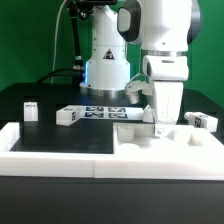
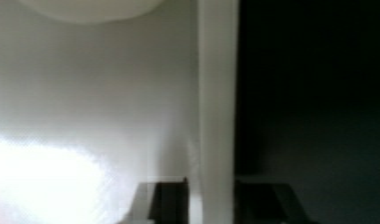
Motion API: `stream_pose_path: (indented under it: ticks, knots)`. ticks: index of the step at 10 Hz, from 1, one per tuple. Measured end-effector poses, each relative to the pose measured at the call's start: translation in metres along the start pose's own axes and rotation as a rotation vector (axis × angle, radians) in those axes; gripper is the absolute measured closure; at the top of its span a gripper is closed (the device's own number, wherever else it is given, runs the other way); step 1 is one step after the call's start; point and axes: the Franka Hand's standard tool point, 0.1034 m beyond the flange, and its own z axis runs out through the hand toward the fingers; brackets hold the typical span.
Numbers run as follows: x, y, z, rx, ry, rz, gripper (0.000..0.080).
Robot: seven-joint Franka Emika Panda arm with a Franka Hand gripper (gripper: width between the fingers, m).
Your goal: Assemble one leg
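My gripper (image 1: pixel 162 122) reaches straight down onto the large flat white panel (image 1: pixel 138 136) at the exterior view's right. In the wrist view the two dark fingers (image 2: pixel 164 202) stand tight on either side of a pale strip (image 2: pixel 212 100) along the panel's (image 2: pixel 89 110) edge, with dark table beyond it; my gripper (image 2: pixel 212 206) looks shut on that edge. I cannot tell for certain what the strip is. One leg (image 1: pixel 30 110) stands at the left, a second (image 1: pixel 68 116) lies beside it and a third (image 1: pixel 205 121) lies right of the gripper. All three are loose.
The marker board (image 1: pixel 105 112) lies mid-table before the robot base (image 1: pixel 105 65). Long white border rails (image 1: pixel 60 150) run along the front and enclose the panel. Another small white piece (image 1: pixel 136 89) lies at the marker board's right end.
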Motion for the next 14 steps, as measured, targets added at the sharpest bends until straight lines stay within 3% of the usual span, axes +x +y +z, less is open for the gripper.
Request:
stream_pose_path:
  ticks: [1,2,3,4,8,11,13,14]
  knots:
    - [0.0,0.0,0.0,0.0,0.0,0.0,0.0374]
    - [0.0,0.0,0.0,0.0,0.0,0.001,0.0374]
    - [0.0,0.0,0.0,0.0,0.0,0.001,0.0242]
    - [-0.001,0.0,0.0,0.0,0.0,0.001,0.0169]
    - [-0.001,0.0,-0.002,-0.002,0.0,0.004,0.0151]
    - [0.003,-0.003,-0.033,-0.022,-0.014,0.046,0.0151]
    - [0.019,-0.001,-0.065,-0.046,-0.022,0.14,0.0151]
    - [0.023,-0.004,-0.065,-0.05,-0.019,0.136,0.0151]
